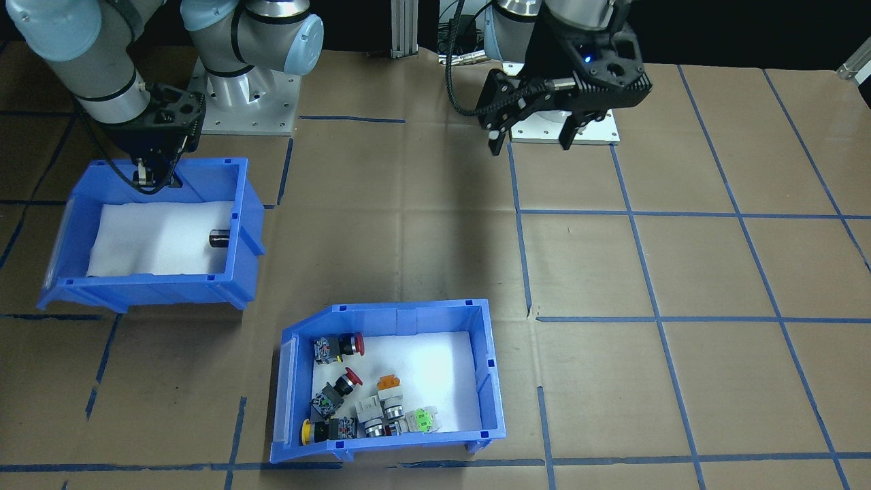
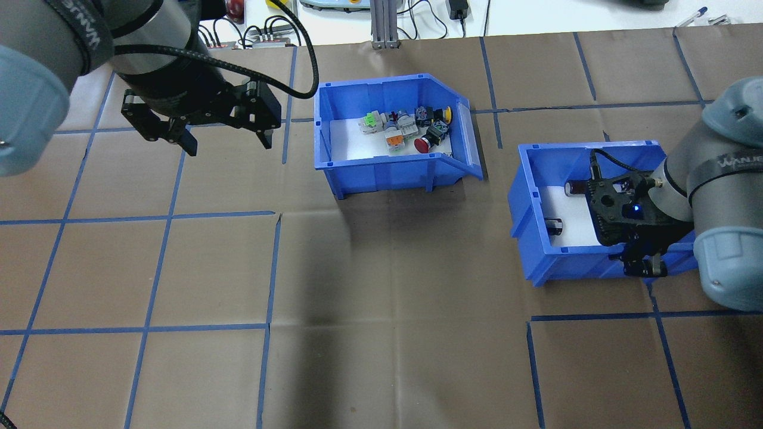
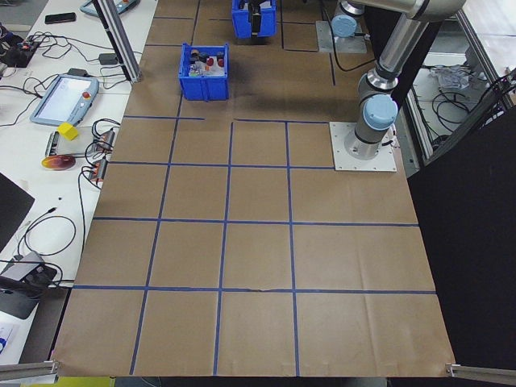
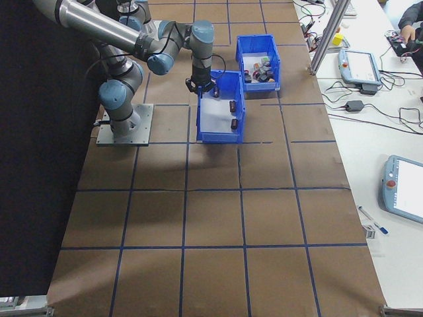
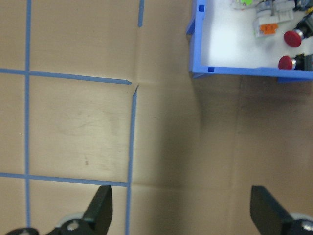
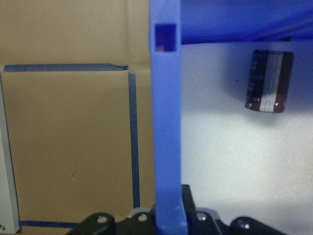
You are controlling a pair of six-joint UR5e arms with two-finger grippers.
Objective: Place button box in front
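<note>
Right tool (image 2: pixel 642 266) clamps the wall of the cylinder bin (image 2: pixel 536 196), apparently to shift it. Left tool (image 2: pixel 225 140) hangs wide, empty, beside the button box (image 2: pixel 381 173).

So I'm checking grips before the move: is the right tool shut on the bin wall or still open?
Shut on it. The right tool straddles the wall of the dark-cylinder bin, fingers on both sides.

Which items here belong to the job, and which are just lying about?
Job:
button box
left gripper, open, hanging over bare table
second blue bin with dark cylinders; the right gripper is clamped on its wall

Lying about:
cables on the white side table
</note>
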